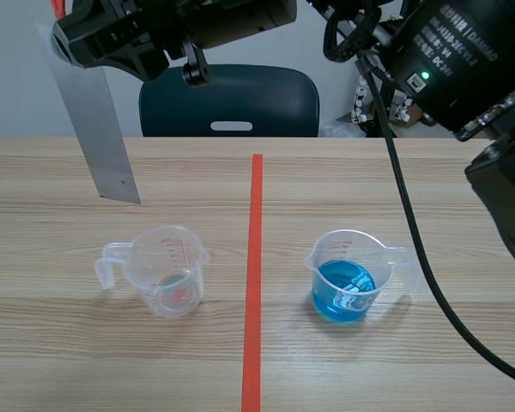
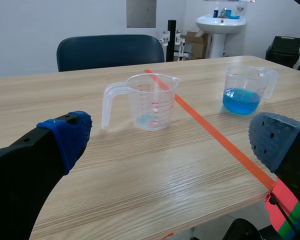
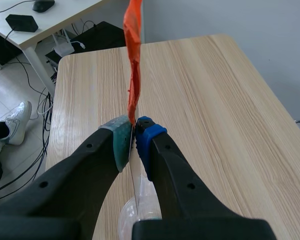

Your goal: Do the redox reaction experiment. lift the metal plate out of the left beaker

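Observation:
The grey metal plate [image 1: 99,129] hangs tilted in the air, clear of the left beaker [image 1: 167,270], its lower end above and behind the beaker's handle side. My right gripper [image 3: 134,135], on the arm raised across the scene's top, is shut on the plate's upper end just below an orange tag [image 3: 133,60]. Under the gripper the left beaker [image 3: 127,220] shows. My left gripper [image 2: 171,135] stands open low over the table, with the left beaker [image 2: 152,102] ahead of it and the plate's lower end [image 2: 141,13] hanging above that beaker.
The right beaker [image 1: 348,275] holds blue liquid and stands right of the orange-red tape line [image 1: 254,283]. A dark chair [image 1: 230,101] is behind the far table edge. The right arm's cable [image 1: 412,232] hangs over the table near the right beaker.

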Robot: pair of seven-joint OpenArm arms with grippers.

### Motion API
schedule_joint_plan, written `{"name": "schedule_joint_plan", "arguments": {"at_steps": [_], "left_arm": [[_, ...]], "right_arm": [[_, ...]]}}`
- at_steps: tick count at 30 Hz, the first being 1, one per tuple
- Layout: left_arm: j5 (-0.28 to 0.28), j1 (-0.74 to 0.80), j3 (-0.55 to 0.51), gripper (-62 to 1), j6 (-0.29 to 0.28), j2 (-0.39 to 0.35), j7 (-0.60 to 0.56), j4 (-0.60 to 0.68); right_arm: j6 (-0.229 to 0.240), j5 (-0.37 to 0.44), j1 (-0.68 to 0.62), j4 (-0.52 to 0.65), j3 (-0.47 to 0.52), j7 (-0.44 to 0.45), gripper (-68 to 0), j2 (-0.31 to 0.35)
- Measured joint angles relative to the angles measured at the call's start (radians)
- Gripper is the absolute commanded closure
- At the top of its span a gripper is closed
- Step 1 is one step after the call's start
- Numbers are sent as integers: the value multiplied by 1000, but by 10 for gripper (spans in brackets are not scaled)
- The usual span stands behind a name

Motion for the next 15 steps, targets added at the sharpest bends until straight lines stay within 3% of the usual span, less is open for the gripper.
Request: {"name": "schedule_joint_plan", "arguments": {"at_steps": [8,11,15], "left_arm": [[0,0,0,-623,0,0,0,0],[0,0,0,-623,0,0,0,0],[0,0,0,-623,0,0,0,0]], "right_arm": [[1,-3,0,0,0,0,-5,0],[35,-3,0,0,0,0,-5,0],[34,-3,0,0,0,0,-5,0]]}}
